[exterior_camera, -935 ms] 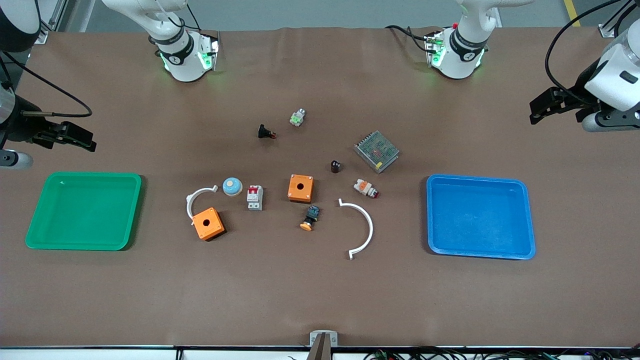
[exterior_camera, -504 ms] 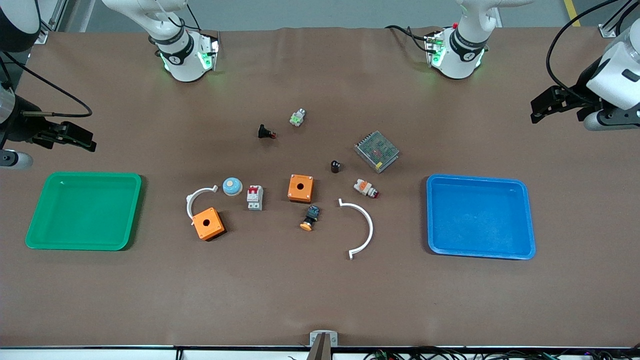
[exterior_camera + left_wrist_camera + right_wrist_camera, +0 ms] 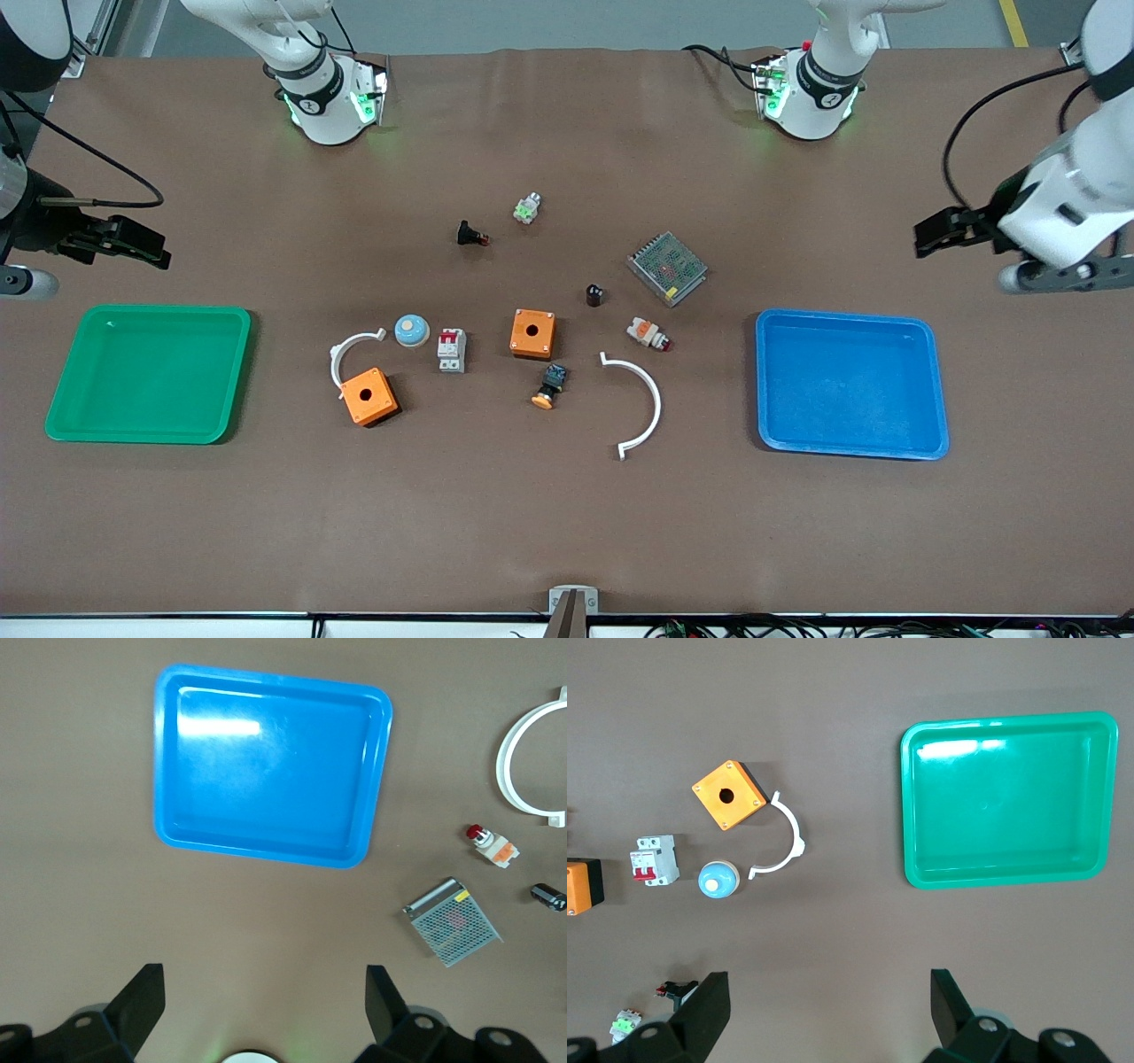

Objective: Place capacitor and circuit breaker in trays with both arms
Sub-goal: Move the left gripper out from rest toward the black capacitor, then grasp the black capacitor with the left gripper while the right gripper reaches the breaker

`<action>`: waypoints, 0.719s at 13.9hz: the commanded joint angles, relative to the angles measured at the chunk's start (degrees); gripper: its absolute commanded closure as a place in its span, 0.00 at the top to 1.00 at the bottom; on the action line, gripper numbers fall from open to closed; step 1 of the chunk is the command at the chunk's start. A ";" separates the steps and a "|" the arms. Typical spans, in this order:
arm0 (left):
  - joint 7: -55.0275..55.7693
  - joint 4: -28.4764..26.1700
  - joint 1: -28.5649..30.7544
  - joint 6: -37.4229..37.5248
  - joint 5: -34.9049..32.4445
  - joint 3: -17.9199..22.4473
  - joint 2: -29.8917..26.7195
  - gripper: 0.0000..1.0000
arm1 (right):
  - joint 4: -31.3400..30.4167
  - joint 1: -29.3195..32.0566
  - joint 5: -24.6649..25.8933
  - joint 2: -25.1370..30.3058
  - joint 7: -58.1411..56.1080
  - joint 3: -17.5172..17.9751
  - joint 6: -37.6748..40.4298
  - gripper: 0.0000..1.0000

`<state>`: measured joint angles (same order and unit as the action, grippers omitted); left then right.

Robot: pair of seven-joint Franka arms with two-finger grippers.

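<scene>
Lying near the middle of the front view, the capacitor [image 3: 594, 295] is seen as a stubby black cylinder on its side on the matte brown table [image 3: 567, 532], its dark reddish end turned toward the lower part of the frame and its short axis roughly along the frame's vertical. It is flanked by a metal mesh power supply box [image 3: 667, 268] up and to one side. The circuit breaker [image 3: 452, 350], a white-grey rectangular block, is laid left of centre with its long axis vertical in the frame and its red toggles toward the top. The left gripper [image 3: 932, 238] is held open and empty above bare table behind the glossy blue tray [image 3: 921, 447]. The right gripper [image 3: 146, 250] is held spread and empty above bare table behind the green tray [image 3: 62, 425].
</scene>
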<state>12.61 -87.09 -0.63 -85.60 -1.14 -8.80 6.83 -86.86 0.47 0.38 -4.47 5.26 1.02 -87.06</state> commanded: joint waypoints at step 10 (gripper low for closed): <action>60.03 -1.68 -24.66 -24.84 -0.79 -2.45 20.22 1.00 | 0.11 0.49 -0.99 0.69 0.19 0.12 -1.88 1.00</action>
<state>64.43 -89.33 -22.07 -105.95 -1.15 -11.70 23.03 -86.78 0.52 0.38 -4.47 5.25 0.96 -88.26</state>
